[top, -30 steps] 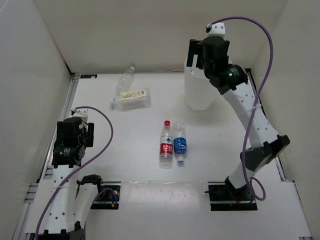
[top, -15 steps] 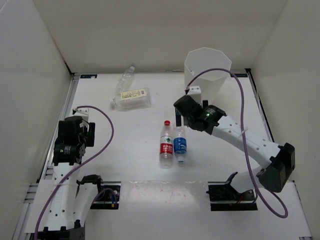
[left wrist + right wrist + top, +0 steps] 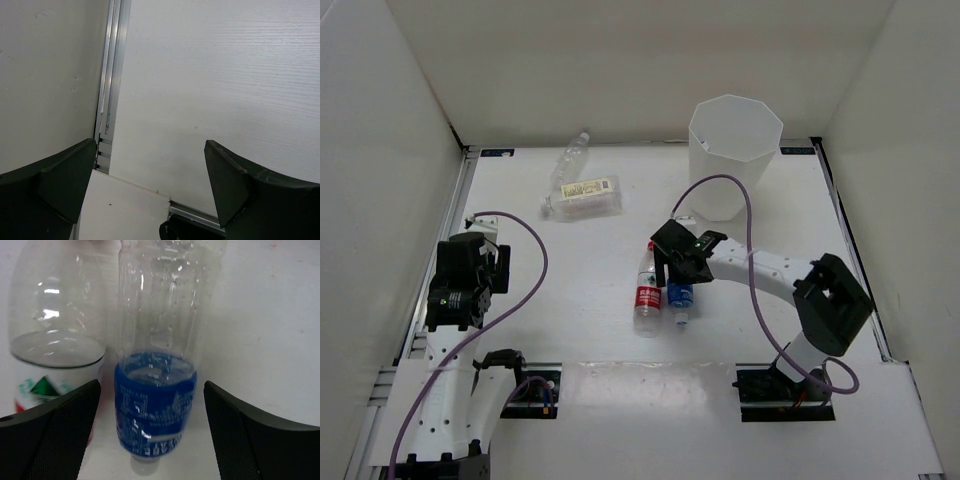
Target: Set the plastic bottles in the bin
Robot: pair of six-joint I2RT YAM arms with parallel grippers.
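In the middle of the top view, the red-labelled bottle (image 3: 647,297) is showing clear plastic with a red and white wrap touched with green. The blue-labelled bottle (image 3: 155,400) is wearing a deep blue band with pale print. At upper left, the wider bottle (image 3: 585,197) is carrying a yellowish label beside the plain clear bottle (image 3: 570,160). The bin (image 3: 735,160) is glowing translucent white. The desk (image 3: 590,260) is looking plain white. The arms (image 3: 760,272) are showing white, their cables (image 3: 538,262) purple. The left hand (image 3: 150,145) is showing black, and the right hand (image 3: 151,385) black with fine mesh.
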